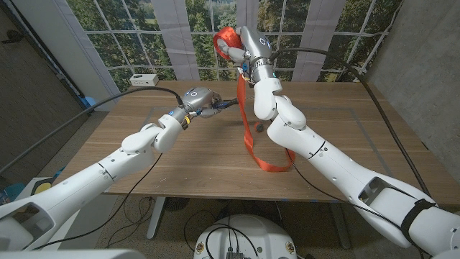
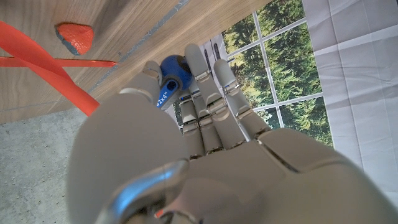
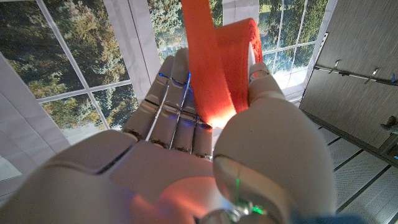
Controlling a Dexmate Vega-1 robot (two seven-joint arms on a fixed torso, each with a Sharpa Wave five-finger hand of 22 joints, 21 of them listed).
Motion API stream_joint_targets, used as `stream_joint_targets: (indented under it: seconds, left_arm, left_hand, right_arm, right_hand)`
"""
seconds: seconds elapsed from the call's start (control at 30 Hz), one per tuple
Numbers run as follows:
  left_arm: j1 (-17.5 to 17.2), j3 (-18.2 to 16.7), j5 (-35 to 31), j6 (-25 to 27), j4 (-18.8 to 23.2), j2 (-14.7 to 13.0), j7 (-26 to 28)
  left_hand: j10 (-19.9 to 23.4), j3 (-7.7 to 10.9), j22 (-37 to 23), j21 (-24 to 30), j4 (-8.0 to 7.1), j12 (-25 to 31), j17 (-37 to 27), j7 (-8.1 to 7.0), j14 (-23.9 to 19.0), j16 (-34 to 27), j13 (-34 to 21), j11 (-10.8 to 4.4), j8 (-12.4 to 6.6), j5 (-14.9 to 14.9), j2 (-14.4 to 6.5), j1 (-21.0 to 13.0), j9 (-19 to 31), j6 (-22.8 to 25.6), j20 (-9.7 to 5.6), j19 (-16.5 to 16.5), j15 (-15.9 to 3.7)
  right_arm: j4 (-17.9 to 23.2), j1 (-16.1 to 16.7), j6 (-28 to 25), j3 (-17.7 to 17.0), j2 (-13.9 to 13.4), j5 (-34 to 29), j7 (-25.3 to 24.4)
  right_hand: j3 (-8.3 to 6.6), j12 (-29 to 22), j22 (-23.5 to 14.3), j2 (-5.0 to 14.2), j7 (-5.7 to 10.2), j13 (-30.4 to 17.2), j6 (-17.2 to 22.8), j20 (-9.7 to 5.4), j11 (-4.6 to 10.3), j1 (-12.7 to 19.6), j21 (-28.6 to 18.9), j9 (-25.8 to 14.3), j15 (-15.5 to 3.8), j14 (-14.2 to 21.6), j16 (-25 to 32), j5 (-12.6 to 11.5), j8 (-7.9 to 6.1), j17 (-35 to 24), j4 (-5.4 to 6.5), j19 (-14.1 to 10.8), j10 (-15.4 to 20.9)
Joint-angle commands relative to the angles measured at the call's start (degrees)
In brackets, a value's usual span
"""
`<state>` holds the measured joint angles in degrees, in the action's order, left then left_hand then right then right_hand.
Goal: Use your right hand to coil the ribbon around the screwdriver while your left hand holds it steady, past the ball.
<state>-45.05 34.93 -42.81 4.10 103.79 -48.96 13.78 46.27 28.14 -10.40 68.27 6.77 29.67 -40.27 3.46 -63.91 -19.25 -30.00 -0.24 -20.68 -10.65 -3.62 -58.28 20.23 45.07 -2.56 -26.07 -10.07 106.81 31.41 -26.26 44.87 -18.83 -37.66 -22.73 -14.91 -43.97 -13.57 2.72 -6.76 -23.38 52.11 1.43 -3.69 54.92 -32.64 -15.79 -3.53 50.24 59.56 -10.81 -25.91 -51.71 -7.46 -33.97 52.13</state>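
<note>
My left hand (image 1: 198, 101) grips the blue-handled screwdriver (image 1: 224, 104) above the table's middle, shaft pointing toward my right arm. The blue handle (image 2: 171, 76) shows between its fingers (image 2: 205, 87). My right hand (image 1: 248, 44) is raised high over the far edge and holds a bunch of orange ribbon (image 1: 227, 42). In the right wrist view the ribbon (image 3: 217, 68) lies across the fingers (image 3: 165, 109) under the thumb. The ribbon's long tail (image 1: 249, 133) hangs past the screwdriver's tip down to a fold on the table (image 1: 275, 167). A small orange lump (image 2: 75, 36), possibly the ball, lies on the wood beside the ribbon (image 2: 53, 62).
A white box (image 1: 144, 79) sits at the table's far left edge. Black cables (image 1: 136, 92) run along both arms. The wooden table (image 1: 158, 162) has bare wood in front of my left hand. Windows stand behind the far edge.
</note>
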Motion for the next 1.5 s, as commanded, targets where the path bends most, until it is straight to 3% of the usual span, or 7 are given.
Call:
stream_joint_targets:
  seconds: [0.03,0.2,0.33,0.43,0.73,1.0,1.5]
  left_arm:
    - [-0.1,-0.4,0.6,-1.1,-0.3,-0.1,0.5]
    - [-0.4,-0.7,1.2,-2.1,-0.9,0.0,1.8]
    - [-0.6,-1.0,2.3,-3.2,-1.4,0.3,2.9]
    - [-0.7,-1.2,2.7,-3.6,-1.4,0.2,3.2]
    - [-1.8,-2.2,4.0,-4.0,-1.3,-0.4,3.6]
    - [-2.3,-2.6,4.2,-4.1,-1.4,-0.7,4.1]
    - [-4.2,-4.2,5.6,-4.7,-0.2,-1.5,5.9]
  left_hand:
    - [10.0,3.11,0.0,0.2,1.16,0.0,-0.1,-4.91,-1.6,0.3,-9.9,-9.56,-4.10,-1.3,-5.4,-5.1,3.1,8.2,0.02,0.3,-3.10]
    - [10.1,3.15,0.0,0.3,1.15,-0.1,-0.2,-5.13,-1.5,0.4,-9.9,-9.62,-4.16,-1.3,-5.3,-5.1,3.3,8.3,-0.03,0.3,-3.13]
    - [10.1,3.17,0.0,0.3,1.17,-0.1,-0.3,-5.18,-1.6,0.5,-10.0,-9.79,-4.16,-1.3,-5.3,-5.0,3.3,8.3,-0.04,0.3,-3.13]
    - [10.1,3.19,0.0,0.3,1.14,-0.2,-0.3,-5.32,-1.6,0.6,-10.0,-9.80,-4.15,-1.4,-5.3,-5.0,3.4,8.3,-0.11,0.3,-3.12]
    - [10.1,3.27,0.0,0.4,1.16,-0.4,-0.5,-5.31,-1.7,0.7,-10.0,-9.92,-4.13,-1.4,-5.2,-4.9,3.5,8.3,-0.13,0.3,-3.14]
    - [10.2,3.36,0.0,0.5,1.21,-0.5,-0.7,-5.18,-1.8,0.8,-10.2,-9.79,-4.00,-1.4,-5.2,-4.9,3.5,8.3,-0.09,0.4,-3.14]
    - [10.3,3.48,0.0,0.6,1.25,-0.7,-0.9,-5.08,-1.9,1.1,-10.2,-9.93,-3.82,-1.4,-5.2,-4.8,3.5,8.3,-0.10,0.4,-3.15]
  right_arm:
    - [-3.8,-4.1,-0.1,-0.2,1.5,3.5,0.8]
    - [-6.3,-6.6,-1.4,0.5,2.1,3.6,0.9]
    - [-7.6,-7.5,-0.9,-0.8,2.8,7.8,2.7]
    - [-9.1,-9.1,-2.8,0.4,2.9,6.9,2.5]
    - [-12.3,-11.7,-6.7,-0.6,3.3,11.2,3.9]
    - [-13.9,-12.6,-10.0,-2.7,3.5,16.0,3.0]
    - [-16.6,-14.3,-16.3,-2.1,3.3,20.4,-0.4]
  right_hand:
    - [-0.56,-5.4,0.0,6.61,3.02,-6.0,9.7,0.17,3.88,6.9,-0.3,-7.4,-7.17,2.2,0.1,-0.2,-11.17,-0.2,-0.14,0.3,5.1]
    - [-0.58,-5.4,0.0,6.60,3.00,-6.0,9.7,0.19,3.80,6.9,-0.5,-7.6,-7.09,2.2,0.1,-0.2,-11.26,-0.2,-0.16,0.4,5.1]
    - [-0.58,-5.4,0.0,6.62,3.01,-6.0,9.6,0.13,3.82,6.9,-0.6,-7.6,-7.09,2.1,0.2,-0.2,-11.19,-0.3,-0.12,0.4,5.0]
    - [-0.59,-5.4,0.0,6.58,2.93,-5.9,9.6,0.14,3.83,6.9,-0.7,-7.5,-7.09,2.1,0.1,-0.2,-11.17,-0.2,-0.15,0.5,5.1]
    - [-0.60,-5.3,0.1,6.62,3.01,-5.9,9.5,0.19,3.82,6.8,-0.8,-7.5,-7.12,2.0,0.0,-0.2,-11.09,0.0,-0.13,0.9,5.0]
    - [-0.65,-5.3,0.1,6.69,3.15,-5.9,9.5,0.21,3.88,6.8,-1.1,-7.4,-7.16,1.8,0.0,-0.2,-11.05,0.0,-0.11,1.3,4.8]
    - [-0.54,-5.2,0.3,6.74,3.00,-5.7,9.6,0.29,3.71,6.9,-1.8,-7.3,-6.90,1.5,0.4,-0.2,-10.98,0.2,-0.16,1.6,4.9]
